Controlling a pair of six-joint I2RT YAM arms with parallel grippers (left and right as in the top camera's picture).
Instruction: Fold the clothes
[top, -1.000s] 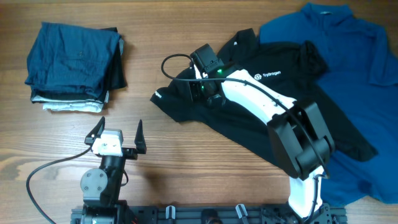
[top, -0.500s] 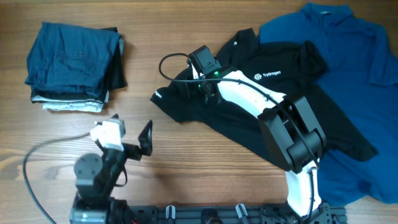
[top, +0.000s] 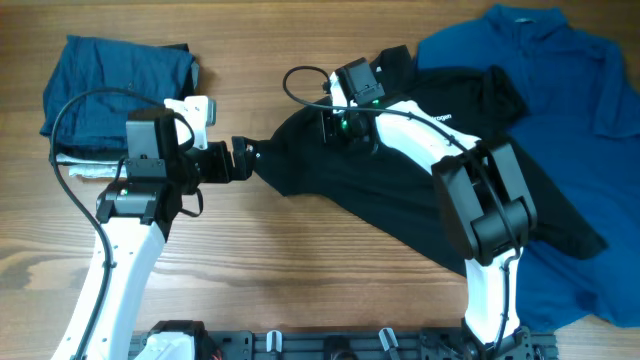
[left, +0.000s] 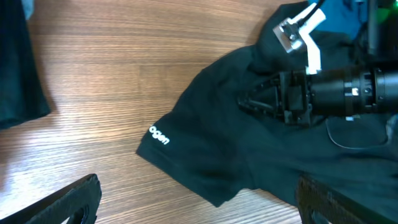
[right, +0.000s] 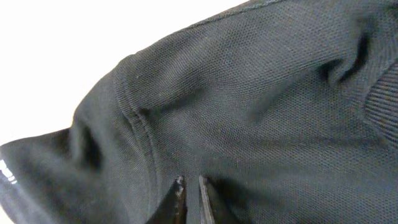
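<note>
The black shirt (top: 385, 190) lies rumpled across the middle of the table, its right side over the bright blue shirt (top: 580, 110). My right gripper (top: 336, 127) is shut, pinching black fabric near the shoulder; its wrist view shows the fingers (right: 189, 184) closed on a fold of the black shirt (right: 261, 106). My left gripper (top: 240, 160) is open at the edge of the shirt's left sleeve. In the left wrist view the fingers (left: 196, 190) spread wide just in front of the sleeve hem (left: 186, 155) with its white lettering. The right gripper (left: 252, 102) shows there too.
A stack of folded dark blue and black garments (top: 120, 95) sits at the back left, just behind my left arm. Bare wooden table (top: 330, 270) lies in front of the shirts. A cable loops above the right wrist (top: 300, 75).
My left arm swung up from the table's front edge to the black shirt's left sleeve. My right gripper shifted a little right and back.
</note>
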